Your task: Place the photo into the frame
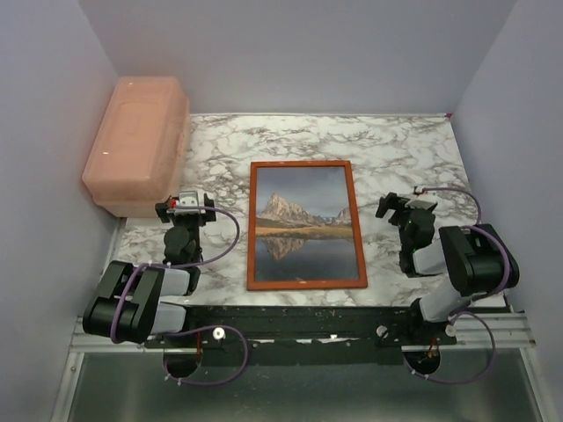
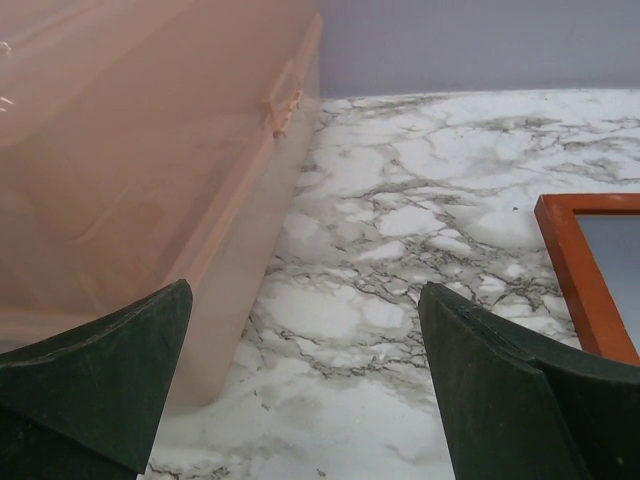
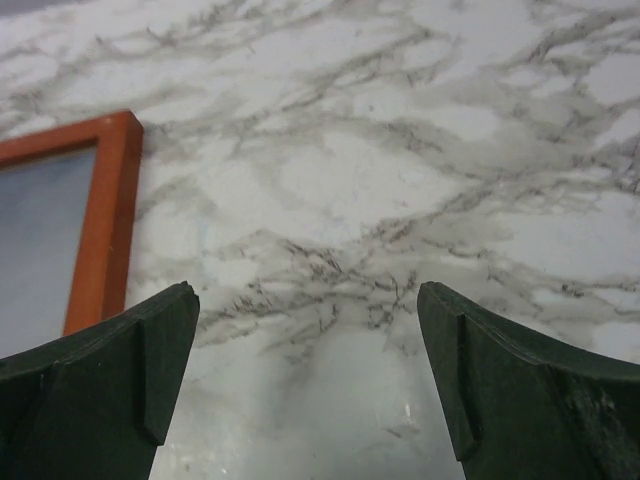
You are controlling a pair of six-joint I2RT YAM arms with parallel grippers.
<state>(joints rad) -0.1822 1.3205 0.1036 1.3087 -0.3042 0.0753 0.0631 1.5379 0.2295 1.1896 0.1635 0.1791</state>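
My arms sit folded low. The left gripper and right gripper are spread wide, grasping nothing. Between them lies the frame, with the photo inside. A pink box stands just beyond my left fingers.

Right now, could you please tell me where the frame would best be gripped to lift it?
Probably the frame by its right long rail, coming from the right with the open right gripper: it lies flat, face up, so only thin outer edges can be pinched.
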